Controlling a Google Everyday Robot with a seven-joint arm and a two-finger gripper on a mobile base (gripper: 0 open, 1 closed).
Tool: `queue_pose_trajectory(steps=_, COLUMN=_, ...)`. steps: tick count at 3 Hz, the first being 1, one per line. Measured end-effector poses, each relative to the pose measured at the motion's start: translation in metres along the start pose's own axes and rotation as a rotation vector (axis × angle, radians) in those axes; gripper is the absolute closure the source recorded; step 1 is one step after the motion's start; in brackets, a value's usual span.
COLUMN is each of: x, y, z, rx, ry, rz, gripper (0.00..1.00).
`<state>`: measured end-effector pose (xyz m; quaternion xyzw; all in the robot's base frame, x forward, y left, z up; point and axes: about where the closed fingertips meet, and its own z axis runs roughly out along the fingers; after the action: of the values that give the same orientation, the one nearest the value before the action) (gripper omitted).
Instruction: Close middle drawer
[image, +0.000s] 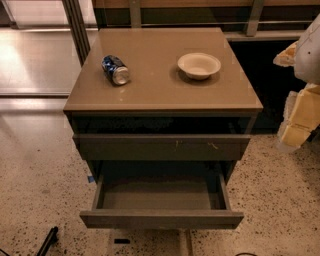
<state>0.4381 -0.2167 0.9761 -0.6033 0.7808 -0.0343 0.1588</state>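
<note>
1. The middle drawer (161, 218) stands pulled far out under the counter (165, 95), so its plain front needs a push.
2. The claw (299, 122) hangs at the right edge, well apart from the drawer; it is fully open.
3. The soda can (115, 70) and the bowl (199, 65) lie on top, outside the path.

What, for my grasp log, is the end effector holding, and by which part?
Nothing visible: the end effector sits at the right edge, apart from the middle drawer.
</note>
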Motion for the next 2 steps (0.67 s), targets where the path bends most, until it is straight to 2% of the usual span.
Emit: queue_pose_trajectory(steps=2, x=0.0034, y=0.0005, z=0.0047, rx=0.002, ry=-0.023, rz=0.019, gripper=0.0)
